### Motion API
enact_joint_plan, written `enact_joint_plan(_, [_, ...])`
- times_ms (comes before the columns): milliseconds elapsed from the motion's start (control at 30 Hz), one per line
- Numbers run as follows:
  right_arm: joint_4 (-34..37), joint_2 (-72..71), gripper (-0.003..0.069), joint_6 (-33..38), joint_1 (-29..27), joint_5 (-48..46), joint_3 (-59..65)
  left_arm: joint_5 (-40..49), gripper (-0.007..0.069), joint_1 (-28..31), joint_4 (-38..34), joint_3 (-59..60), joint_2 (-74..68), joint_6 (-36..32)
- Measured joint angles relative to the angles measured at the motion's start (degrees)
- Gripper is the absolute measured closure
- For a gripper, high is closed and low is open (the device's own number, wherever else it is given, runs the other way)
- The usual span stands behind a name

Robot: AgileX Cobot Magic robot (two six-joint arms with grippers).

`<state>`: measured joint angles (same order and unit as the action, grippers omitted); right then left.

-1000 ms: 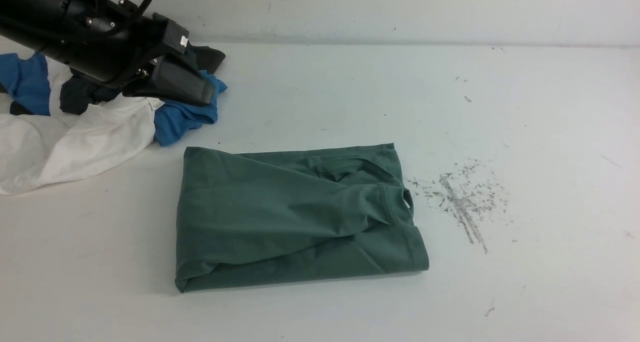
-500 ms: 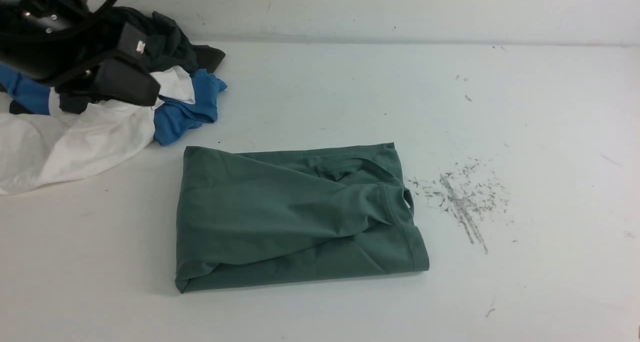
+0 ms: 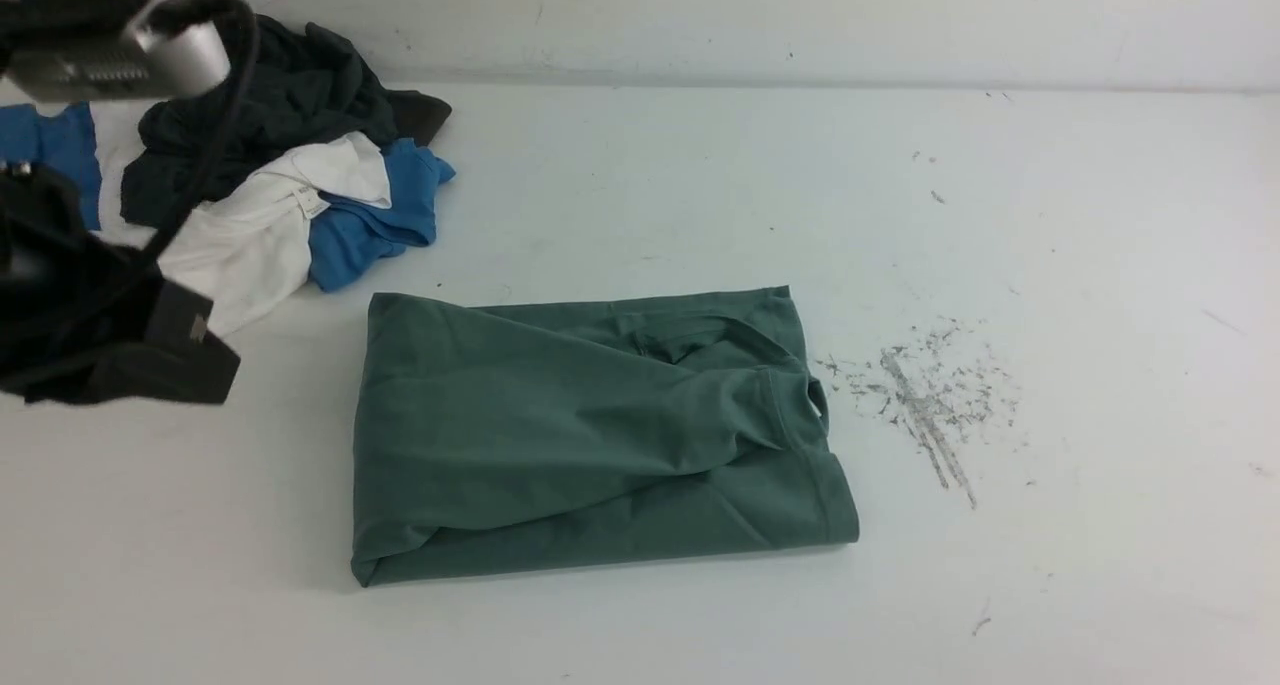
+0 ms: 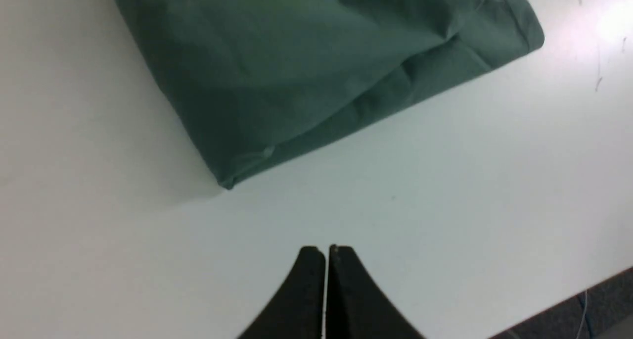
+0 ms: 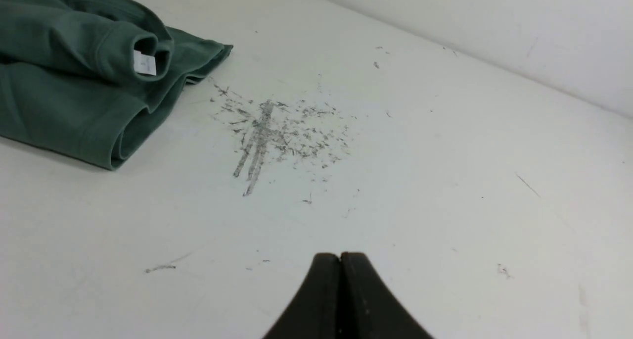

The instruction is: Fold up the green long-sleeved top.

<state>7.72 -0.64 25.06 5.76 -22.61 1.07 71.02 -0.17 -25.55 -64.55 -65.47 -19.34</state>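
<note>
Black and blurred at the far left of the front view, the left gripper (image 3: 130,360) has swung down and back from over the pile (image 3: 270,180) of dark, white and blue clothes, whose left part it still hides. Its wrist view shows the jaws pressed together with nothing between them, above bare table (image 3: 640,195) just short of the top's near corner. Mid-table lies the top (image 3: 590,430), a crookedly folded green bundle, unmoved over the last second, neck label (image 5: 144,63) showing at its right-hand end. Farther right come the grey scuff marks (image 3: 925,390), then the right gripper (image 5: 340,260), likewise closed and empty, well apart from the cloth. Both arms clear of it suggests the folding is done.
</note>
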Motion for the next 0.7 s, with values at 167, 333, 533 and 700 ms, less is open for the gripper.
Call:
enact_joint_plan(167, [0.0, 0.0, 0.0673, -8.7, 0.0, 0.0, 0.0, 0.0, 0.0629, 0.0, -1.2, 5.2, 1.9, 0.0])
enact_joint_plan(333, [0.0, 0.0, 0.0673, -17.7, 0.0, 0.0, 0.0, 0.0, 0.0629, 0.0, -2.1, 6.9, 2.1, 0.0])
enact_joint_plan(533, [0.0, 0.0, 0.0673, -19.1, 0.0, 0.0, 0.0, -0.1, 0.0629, 0.0, -2.3, 6.9, 2.2, 0.0])
enact_joint_plan(700, [0.0, 0.0, 0.0673, -19.2, -0.1, 0.0, 0.0, -2.3, 0.0629, 0.0, -2.5, 6.9, 2.2, 0.0])
